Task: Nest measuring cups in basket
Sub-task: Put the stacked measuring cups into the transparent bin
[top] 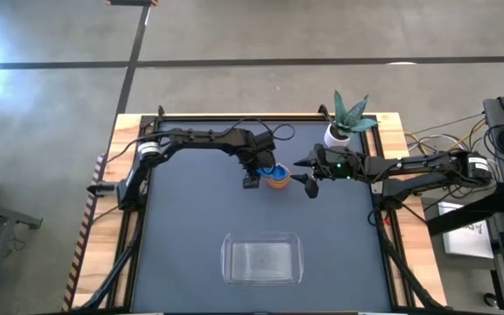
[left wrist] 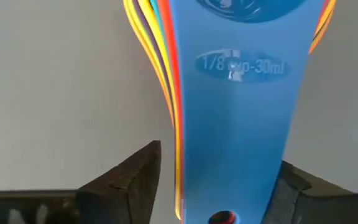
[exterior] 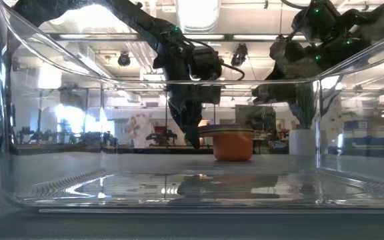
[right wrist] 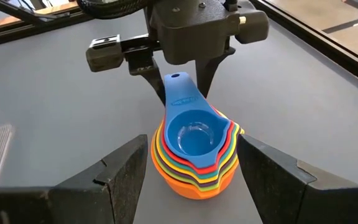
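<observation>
L gripper (right wrist: pixel 182 78) first: jaws part open, one finger each side of the stacked handles, not clamped as far as I can see. In my left wrist view the blue handle sits between the two fingers (left wrist: pixel 129 180) with a sliver of gap on the left side only. I read that as lined up for a pinch on the handle bundle, since that's the one spot where all the cups can be lifted together.

The measuring cups (top: pixel 276 178) are already nested, blue innermost, orange outermost, standing upright on the mat near table centre, handles pointing toward 9 o'clock, straight at the L arm.

R gripper (top: pixel 311 185) jaws wide, holding nothing, just at 3 o'clock of the stack, apart from it. In its wrist view its fingers (right wrist: pixel 120 168) frame the stack either side, prob. there to steady or just watch.

Basket (top: pixel 262 259) is at 6 o'clock of the stack, well apart, nothing in it. So nesting looks done; carry to the basket isn't.

Plant pot (top: pixel 337 135) at approx 1 o'clock of the stack, near the R arm; mind it.
</observation>
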Tool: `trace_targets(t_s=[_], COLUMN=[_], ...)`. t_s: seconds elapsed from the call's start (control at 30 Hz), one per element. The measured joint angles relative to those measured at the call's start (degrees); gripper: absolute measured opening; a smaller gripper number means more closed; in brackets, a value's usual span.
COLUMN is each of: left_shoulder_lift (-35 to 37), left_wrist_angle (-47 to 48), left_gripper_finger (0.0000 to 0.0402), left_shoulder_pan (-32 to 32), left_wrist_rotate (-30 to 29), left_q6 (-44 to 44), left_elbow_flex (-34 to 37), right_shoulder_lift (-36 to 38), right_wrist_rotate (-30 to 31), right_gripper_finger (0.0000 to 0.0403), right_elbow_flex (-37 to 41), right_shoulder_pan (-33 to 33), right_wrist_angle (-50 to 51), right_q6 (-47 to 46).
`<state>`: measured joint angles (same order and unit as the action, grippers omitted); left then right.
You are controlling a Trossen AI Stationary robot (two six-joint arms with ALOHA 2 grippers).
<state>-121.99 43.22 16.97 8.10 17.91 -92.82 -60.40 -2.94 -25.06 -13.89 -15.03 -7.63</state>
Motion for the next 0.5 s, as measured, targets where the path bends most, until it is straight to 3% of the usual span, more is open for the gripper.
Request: trace_targets(t_s=[0.3, 0.5], left_shoulder_lift=[0.0, 0.0], left_wrist_angle=[0.0, -0.1], left_gripper_finger=[0.0133, 0.0122], left_shoulder_pan=[0.0, 0.0], left_wrist_rotate=[-0.1, -0.1], left_q6=[0.0, 0.0], left_elbow_flex=[0.0, 0.0], right_shoulder_lift=[0.0, 0.0], right_wrist_rotate=[0.0, 0.0], right_gripper_finger=[0.0238, 0.0238], right_elbow_flex=[0.0, 0.0], right_shoulder_pan=[0.0, 0.0], right_wrist_angle=[0.0, 0.1], right_q6=[-0.2, -0.2])
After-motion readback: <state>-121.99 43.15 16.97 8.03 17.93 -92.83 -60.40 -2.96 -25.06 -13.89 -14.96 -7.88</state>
